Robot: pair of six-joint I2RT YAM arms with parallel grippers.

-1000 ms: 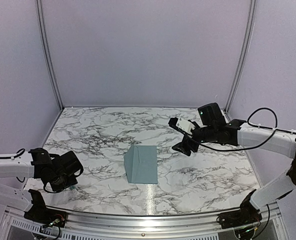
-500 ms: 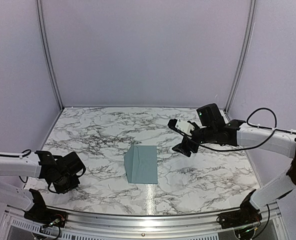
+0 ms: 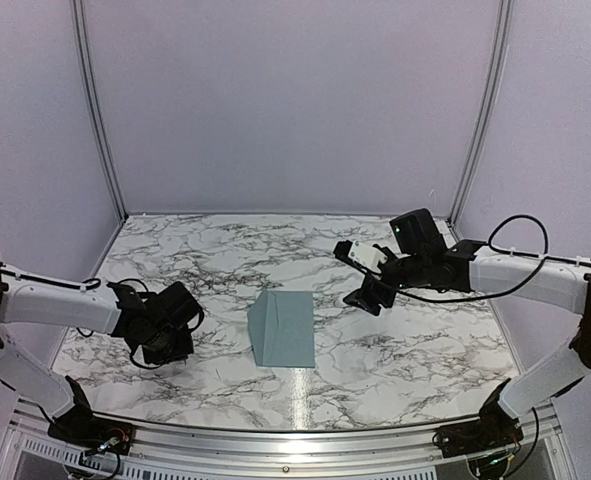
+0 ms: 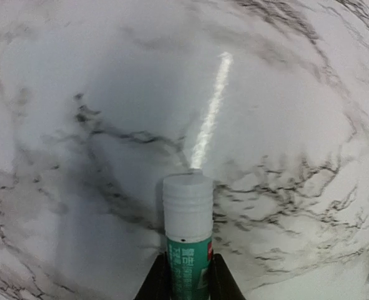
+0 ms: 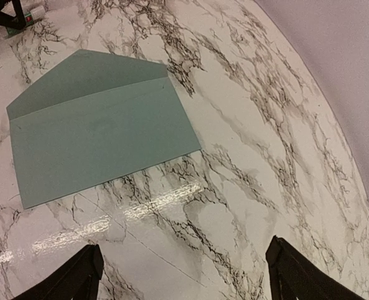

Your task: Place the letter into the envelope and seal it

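Note:
The blue-grey envelope (image 3: pixel 285 328) lies flat mid-table with its triangular flap open toward the left; it also shows in the right wrist view (image 5: pixel 103 140). The letter shows in no view. My left gripper (image 3: pixel 163 342) hangs over bare marble left of the envelope, apart from it. In the left wrist view, the left gripper (image 4: pixel 187 278) is shut on a green-labelled glue stick (image 4: pixel 188 231) with a white cap. My right gripper (image 3: pixel 361 274) is open and empty above the table right of the envelope; its wrist view (image 5: pixel 184 265) shows only marble between the fingers.
The marble table (image 3: pixel 405 340) has a metal rail along its near edge (image 3: pixel 295 440). Lilac walls with two upright poles (image 3: pixel 95 110) close the back and sides. The left gripper with the glue stick (image 5: pixel 33 12) shows at the top left of the right wrist view.
My left arm has swung right and forward toward the envelope, carrying the glue stick. The right gripper has barely shifted. The envelope has not moved.

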